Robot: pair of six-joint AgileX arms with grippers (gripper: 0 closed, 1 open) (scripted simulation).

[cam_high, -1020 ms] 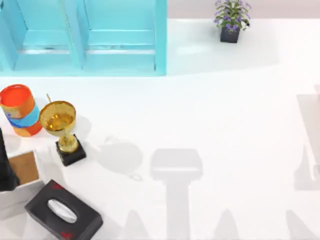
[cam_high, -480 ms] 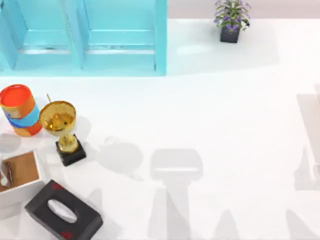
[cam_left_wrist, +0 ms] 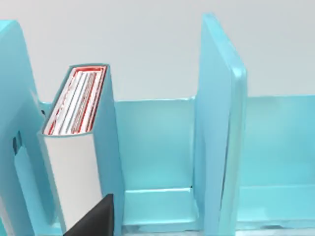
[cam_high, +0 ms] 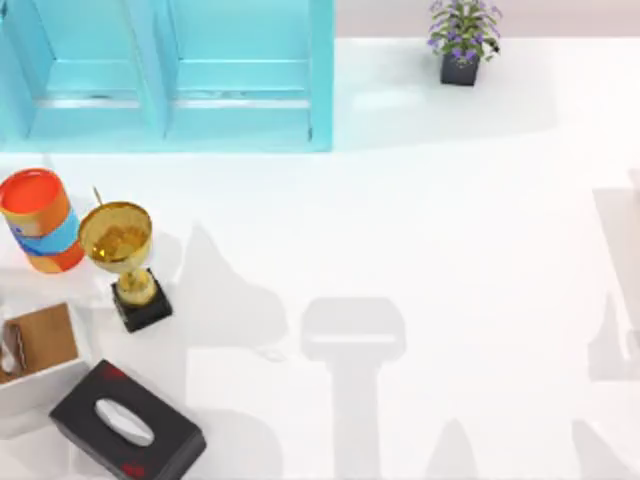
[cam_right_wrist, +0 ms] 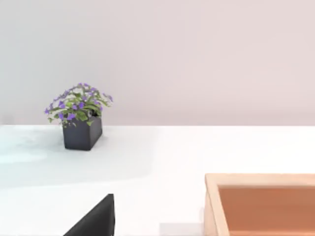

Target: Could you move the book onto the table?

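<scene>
- The book (cam_left_wrist: 74,162) stands upright in a compartment of the turquoise shelf cabinet (cam_left_wrist: 216,123), its white page edges facing the left wrist camera, with red and white showing at its top end. It sits against one side of its compartment, just beside an outer wall of the cabinet; the rest of that compartment is bare up to the divider panel.
- A dark tip of the left pincer (cam_left_wrist: 96,219) shows in the left wrist view, in front of the book's lower part; whether it is spread or closed I cannot tell, and nothing is seen held in it.
- In the top view the cabinet (cam_high: 165,75) sits at about 11 o'clock on the white counter (cam_high: 450,250).
- At 9 o'clock stand an orange canister (cam_high: 38,220) and a gold trophy (cam_high: 122,260) on a black base.
- Toward 7 o'clock lie a white box with a brown inside (cam_high: 35,360) and a black tissue box (cam_high: 125,422).
- A potted purple-flowered plant (cam_high: 462,40) stands at about 1 o'clock.
- In the right wrist view a dark tip of the right pincer (cam_right_wrist: 96,219) hangs over the counter, its opening impossible to judge, with the plant (cam_right_wrist: 78,118) farther off and a wooden tray (cam_right_wrist: 261,204) near.
</scene>
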